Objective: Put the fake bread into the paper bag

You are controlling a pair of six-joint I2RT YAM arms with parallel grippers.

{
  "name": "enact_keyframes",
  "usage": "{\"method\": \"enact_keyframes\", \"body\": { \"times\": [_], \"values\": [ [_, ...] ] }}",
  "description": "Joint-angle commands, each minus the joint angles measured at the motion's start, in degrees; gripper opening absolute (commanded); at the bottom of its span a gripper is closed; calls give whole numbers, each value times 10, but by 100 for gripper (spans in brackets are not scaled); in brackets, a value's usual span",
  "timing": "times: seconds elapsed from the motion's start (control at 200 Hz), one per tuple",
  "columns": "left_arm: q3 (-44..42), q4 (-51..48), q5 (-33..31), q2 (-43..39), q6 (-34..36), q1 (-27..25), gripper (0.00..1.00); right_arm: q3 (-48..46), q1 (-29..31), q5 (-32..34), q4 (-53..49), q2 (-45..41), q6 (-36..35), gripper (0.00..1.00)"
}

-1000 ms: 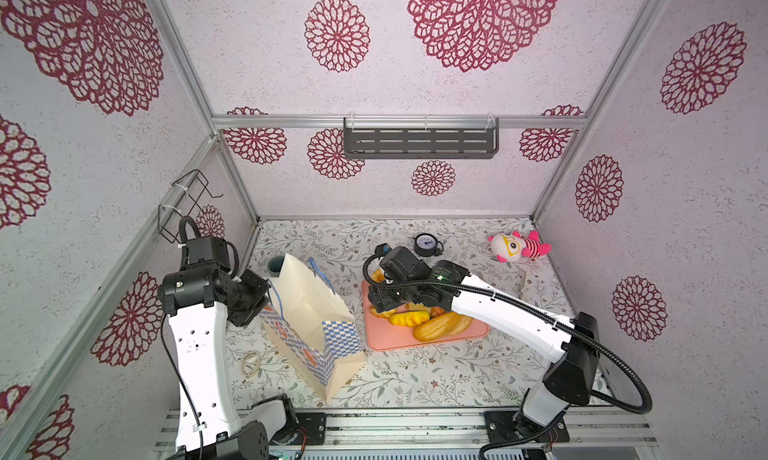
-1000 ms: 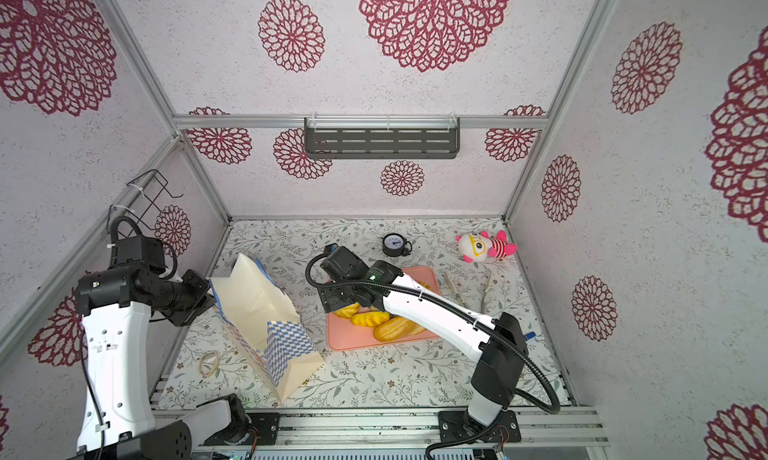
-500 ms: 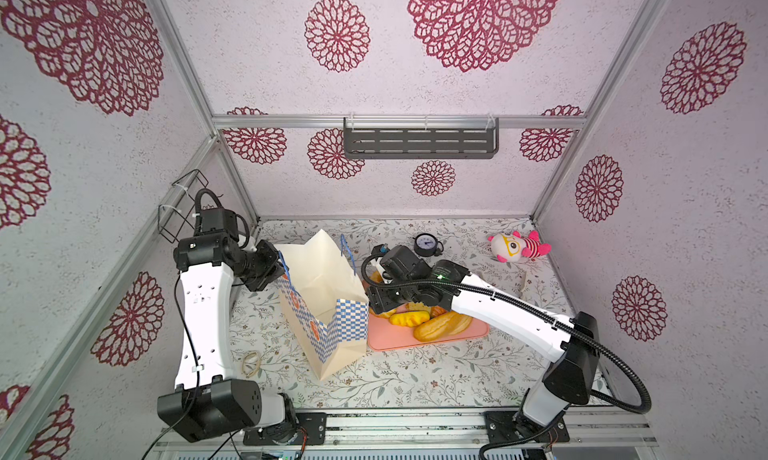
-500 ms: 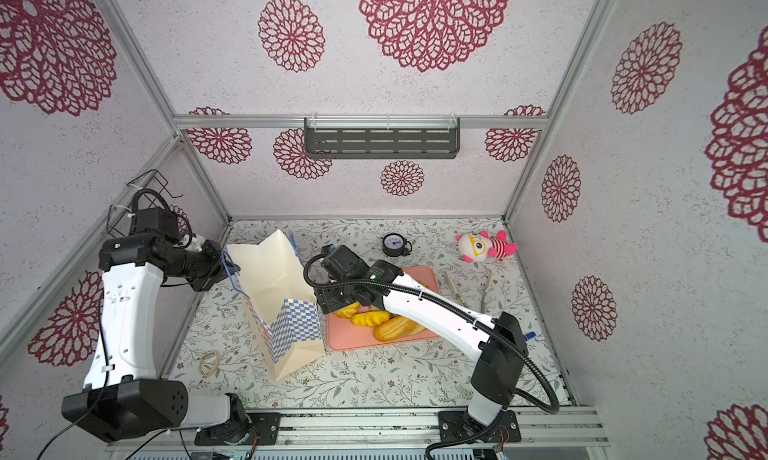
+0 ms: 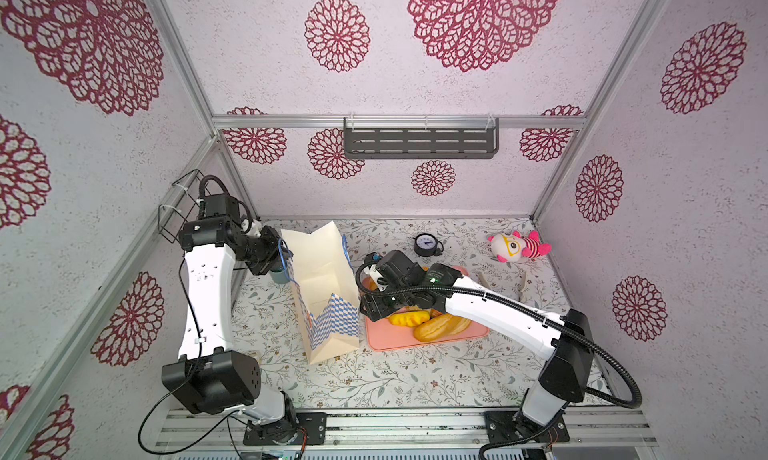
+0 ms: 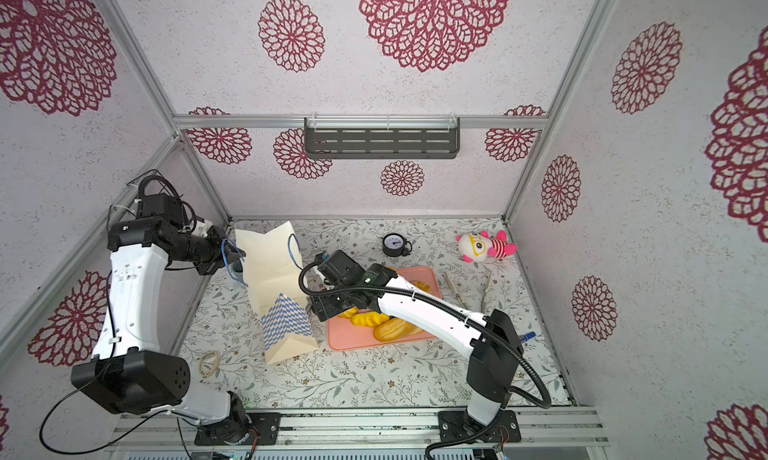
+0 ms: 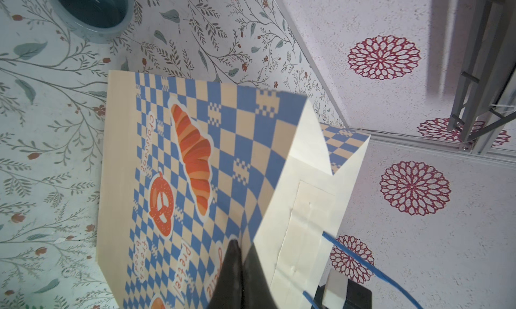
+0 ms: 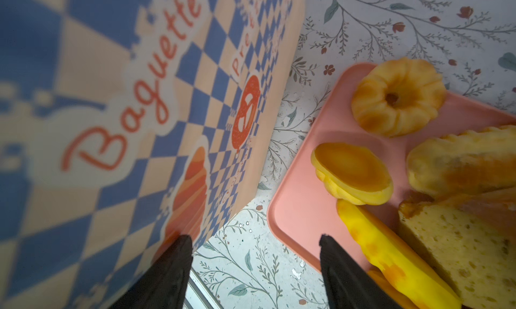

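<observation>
Left gripper (image 7: 239,251) jaws pinched shut on the top rim of the tall cream paper bag with blue checks (image 5: 320,271). The bag stands just beside the left edge of the flat pink tray (image 5: 388,341), mid floral table (image 5: 415,379). Right gripper (image 8: 254,243) jaws wide, empty, over the tray's bag-side edge. Glossy golden toy breads (image 5: 430,325) sit on the tray.

Risks:
- rim pinch slips or tears and the bag flops
- right finger knocks the bag wall
- glossy pastry squirts out of the grip

The left arm (image 5: 206,300) stands upright with its elbow bent and forearm level. The left gripper (image 7: 237,246) is pinched tight on the rim of the paper bag (image 7: 195,154). The right arm (image 5: 503,314) stretches low across the middle. The right gripper (image 8: 255,239) seemingly points downward, its jaws well apart.
</observation>
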Motion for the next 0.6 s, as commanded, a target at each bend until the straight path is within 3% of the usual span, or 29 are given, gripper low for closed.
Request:
{"method": "enact_keyframes", "body": {
  "times": [0.0, 0.035, 0.195, 0.31, 0.4, 0.42, 0.595],
  "values": [
    [13, 11, 15, 10, 11, -2, 13, 12, 11, -13, 7, 0, -18, 75],
    [16, 9, 8, 11, 12, -2, 18, 15, 13, -13, 6, 3, -20, 74],
    [39, -8, -28, 16, 0, 4, 59, 28, 23, -10, 1, 12, -23, 74],
    [61, -21, -63, 13, -16, 10, 75, 31, 23, 9, -9, 12, -19, 75],
    [75, -34, -97, 2, -35, 20, 92, 31, 22, 35, -21, 6, -18, 75],
    [77, -36, -105, -2, -39, 23, 100, 31, 21, 41, -25, 3, -18, 75],
    [96, -54, -171, -41, -75, 49, 97, 34, -1, 104, -64, -26, -10, 84]
  ]
}}
